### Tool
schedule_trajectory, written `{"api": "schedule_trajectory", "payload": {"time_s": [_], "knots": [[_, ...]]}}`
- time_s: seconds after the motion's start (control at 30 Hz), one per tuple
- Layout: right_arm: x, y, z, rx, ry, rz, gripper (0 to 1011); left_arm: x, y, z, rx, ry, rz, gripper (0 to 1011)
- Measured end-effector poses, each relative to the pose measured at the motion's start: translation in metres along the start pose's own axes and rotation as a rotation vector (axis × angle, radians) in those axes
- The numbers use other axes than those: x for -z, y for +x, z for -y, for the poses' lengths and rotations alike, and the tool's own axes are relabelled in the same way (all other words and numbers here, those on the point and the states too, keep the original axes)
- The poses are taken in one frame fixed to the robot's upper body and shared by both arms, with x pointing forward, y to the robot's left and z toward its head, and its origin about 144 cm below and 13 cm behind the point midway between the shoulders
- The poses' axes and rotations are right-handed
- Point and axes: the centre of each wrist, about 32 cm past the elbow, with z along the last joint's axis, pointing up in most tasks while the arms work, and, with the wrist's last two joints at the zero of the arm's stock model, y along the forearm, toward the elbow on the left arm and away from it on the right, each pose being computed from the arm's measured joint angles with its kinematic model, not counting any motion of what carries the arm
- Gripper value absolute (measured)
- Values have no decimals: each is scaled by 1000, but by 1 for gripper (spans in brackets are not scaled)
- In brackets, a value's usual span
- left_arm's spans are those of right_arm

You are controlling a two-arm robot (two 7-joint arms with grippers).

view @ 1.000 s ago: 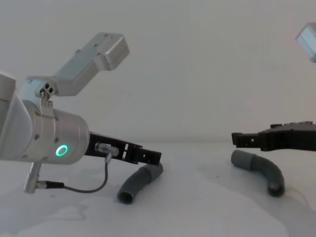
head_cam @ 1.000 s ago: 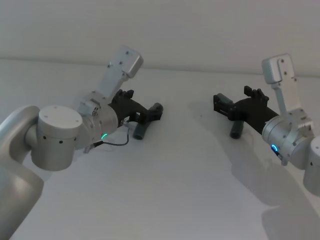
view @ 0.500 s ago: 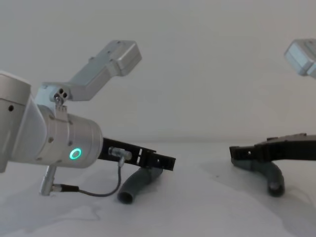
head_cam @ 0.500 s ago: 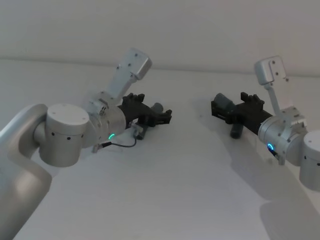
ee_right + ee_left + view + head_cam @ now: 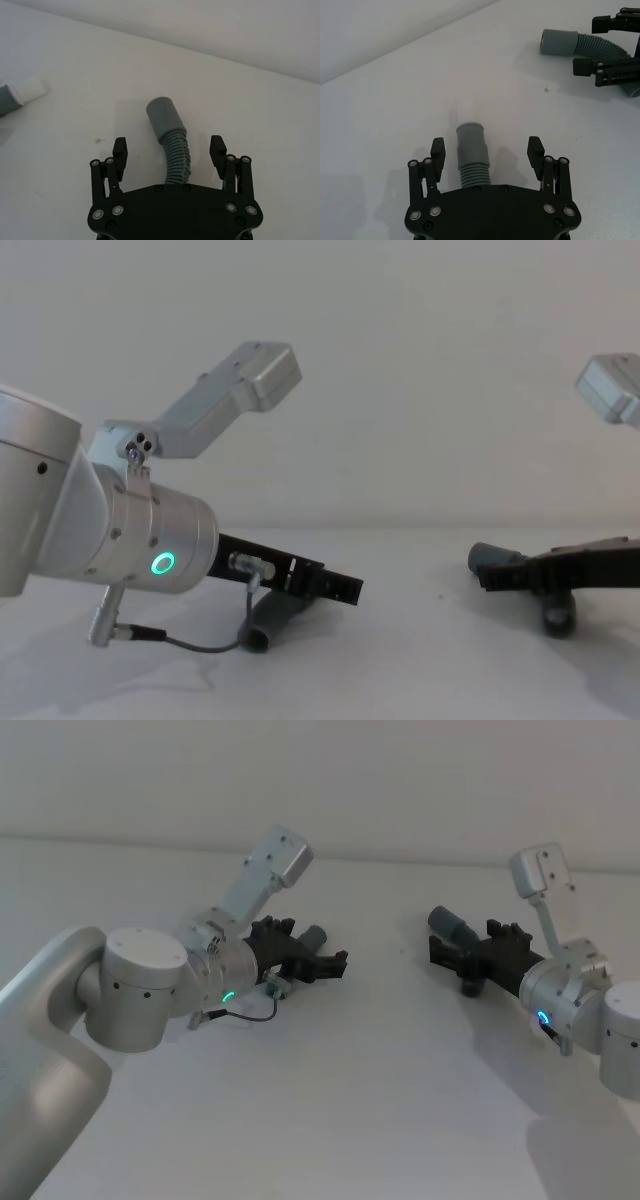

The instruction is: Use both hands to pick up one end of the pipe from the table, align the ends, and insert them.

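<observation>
1. Two bent hose pieces lie well apart on the table point(image 5: 350, 1110), one under each arm. The left piece point(image 5: 471, 150) lies between the fingers of the left gripper point(image 5: 486, 146), and the right piece point(image 5: 176, 150) between those of the right gripper point(image 5: 168, 146).
2. Both grippers are spread wide and low over the table, each straddling its piece without touching it (the left piece sits off-centre, nearer one finger).
3. Both pieces look like light, thin plastic. The ribbed middle will probably bend and spring, while the smooth cuffs look stiffer but more slippery.
4. The best hold, as I judge it, is on the last ribs just behind the cuff, about where the fingers now stand. The ribs give bite there, and the short free length should keep the end from wandering during alignment.
5. The front section of the left piece runs straight out along its gripper's reach. It ends in a white tip point(image 5: 31, 90) that is hard to pick out against the table, and it points away from the robot and toward its right.
6. The right piece's socket cuff point(image 5: 452, 925) points away from its gripper's palm, toward the robot's left and the far side. The body then bends back, so its rear mouth point(image 5: 557, 618) faces the robot.
7. The two front axes cross rather than line up, so each piece will likely need turning once lifted.
</observation>
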Motion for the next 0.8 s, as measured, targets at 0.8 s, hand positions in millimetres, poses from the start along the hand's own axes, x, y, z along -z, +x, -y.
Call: {"api": "schedule_trajectory", "payload": {"time_s": [0.8], "knots": [[4, 7, 1, 11, -18, -22, 1000, 4, -3, 2, -15, 45, -13, 1001]]}}
